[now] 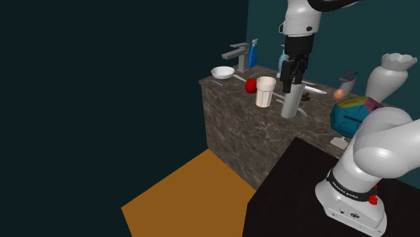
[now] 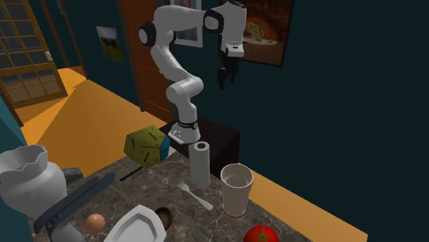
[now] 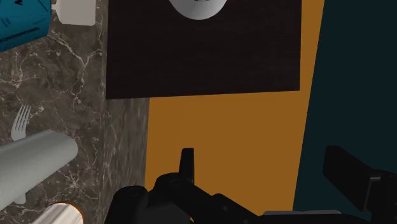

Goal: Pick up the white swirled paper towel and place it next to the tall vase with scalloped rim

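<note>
While the paper towel roll (image 2: pixel 200 165) stood upright on the marble counter (image 2: pixel 165 192), just beside the beige cup (image 2: pixel 236 189) with a fork (image 2: pixel 194 196) at its foot, the black gripper (image 2: pixel 227 81) hung high above it, fingers apart and clasping nothing (its wrist camera looked past the counter's edge onto orange floor (image 3: pixel 222 127)). The scalloped vase (image 2: pixel 27 182) stood well apart from the roll.

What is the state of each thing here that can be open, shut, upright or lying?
gripper: open, holding nothing.
paper towel: upright on the counter, not held.
cup: upright, empty.
vase: upright.
fork: lying flat on the counter.
</note>
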Tool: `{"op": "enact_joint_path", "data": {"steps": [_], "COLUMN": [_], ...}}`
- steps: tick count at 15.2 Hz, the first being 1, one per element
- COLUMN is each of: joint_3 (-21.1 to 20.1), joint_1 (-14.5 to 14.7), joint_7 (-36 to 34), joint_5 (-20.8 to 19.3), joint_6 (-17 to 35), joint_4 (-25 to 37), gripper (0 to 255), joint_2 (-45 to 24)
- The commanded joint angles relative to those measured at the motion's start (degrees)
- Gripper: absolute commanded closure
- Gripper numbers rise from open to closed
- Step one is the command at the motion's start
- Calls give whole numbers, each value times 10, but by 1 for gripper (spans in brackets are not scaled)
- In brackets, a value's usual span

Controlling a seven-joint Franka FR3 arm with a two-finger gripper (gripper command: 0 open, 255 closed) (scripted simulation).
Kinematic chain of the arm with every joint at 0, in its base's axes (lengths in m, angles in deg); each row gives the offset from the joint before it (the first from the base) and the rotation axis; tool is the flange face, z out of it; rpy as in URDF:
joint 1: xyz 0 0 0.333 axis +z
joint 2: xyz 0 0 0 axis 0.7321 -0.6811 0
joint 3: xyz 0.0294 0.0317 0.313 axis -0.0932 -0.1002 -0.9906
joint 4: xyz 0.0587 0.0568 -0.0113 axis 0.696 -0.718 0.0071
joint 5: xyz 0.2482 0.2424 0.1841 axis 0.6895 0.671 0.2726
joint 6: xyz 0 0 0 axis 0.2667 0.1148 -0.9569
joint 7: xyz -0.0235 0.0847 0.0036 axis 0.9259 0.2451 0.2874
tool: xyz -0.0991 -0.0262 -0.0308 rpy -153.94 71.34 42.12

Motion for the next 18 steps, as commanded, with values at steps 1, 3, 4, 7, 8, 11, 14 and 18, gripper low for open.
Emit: {"op": "enact_joint_path", "data": {"steps": [1,3,4,7,8,11,14,18], "joint_3": [0,20,31,62,72,104,135,178], "joint_1": [0,-10,-14,-29,-33,-46,-57,-69], "joint_7": [0,23,34,66,77,108,139,181], "joint_5": [0,-20,-30,-59,-67,-91,-111,-129], "joint_6": [0,23,35,72,85,124,164,216], "joint_4": [0,-10,-15,-23,-25,-25,-20,-2], "gripper": [0,0,0,0,0,0,0,0], "joint_2": [0,-8,-14,-34,-42,-71,-106,-161]}}
